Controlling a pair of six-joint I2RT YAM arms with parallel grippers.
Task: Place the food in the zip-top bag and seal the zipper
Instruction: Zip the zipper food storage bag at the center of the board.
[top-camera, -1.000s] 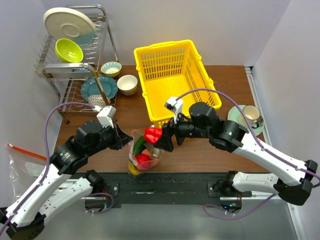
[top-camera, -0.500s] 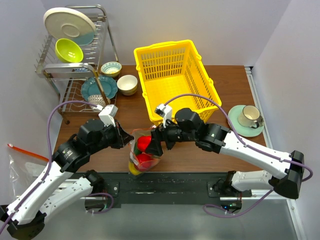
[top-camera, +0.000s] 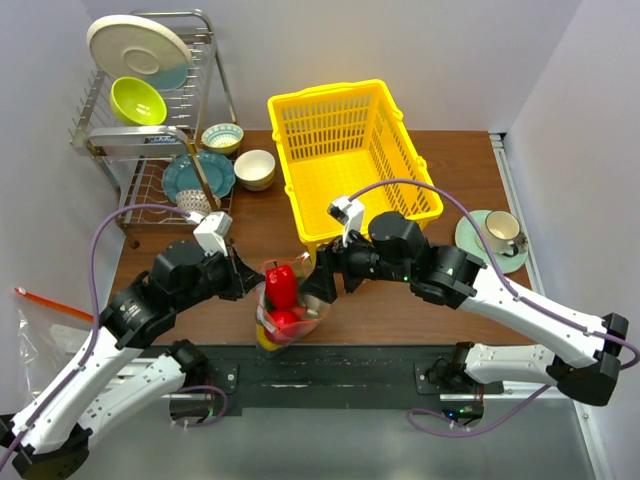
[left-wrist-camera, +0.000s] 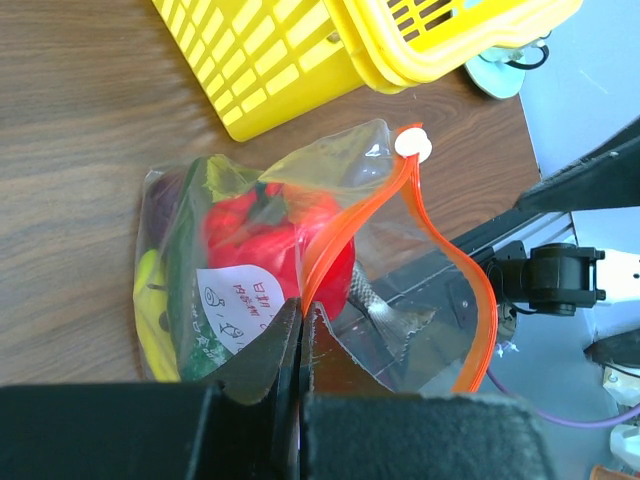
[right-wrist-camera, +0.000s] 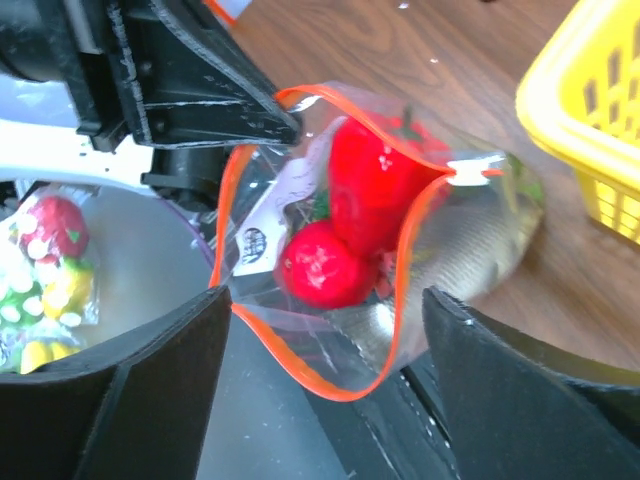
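The zip-top bag (top-camera: 300, 322) stands at the table's near edge, mouth open. In it are a red pepper (top-camera: 281, 284), a red apple (right-wrist-camera: 325, 265), a banana (left-wrist-camera: 148, 312), a cucumber (left-wrist-camera: 184, 262) and a grey piece (right-wrist-camera: 468, 250). My left gripper (top-camera: 246, 281) is shut on the zipper (left-wrist-camera: 345, 225) at the bag's left rim (left-wrist-camera: 303, 300). The white end piece (left-wrist-camera: 412, 145) sits at the strip's far end. My right gripper (top-camera: 318, 290) is open and empty at the bag's right side. In its wrist view its fingers (right-wrist-camera: 150, 400) straddle the open mouth (right-wrist-camera: 330, 370).
A yellow basket (top-camera: 350, 160) stands just behind the bag. A cup on a saucer (top-camera: 497, 238) is at the right. A dish rack (top-camera: 150, 110) with bowls and plates is at the back left. Another flat clear bag (top-camera: 40, 320) lies off the table's left.
My right gripper carried the red pepper down into the bag, let it go and drew back a little to the right. My left gripper kept its hold on the rim.
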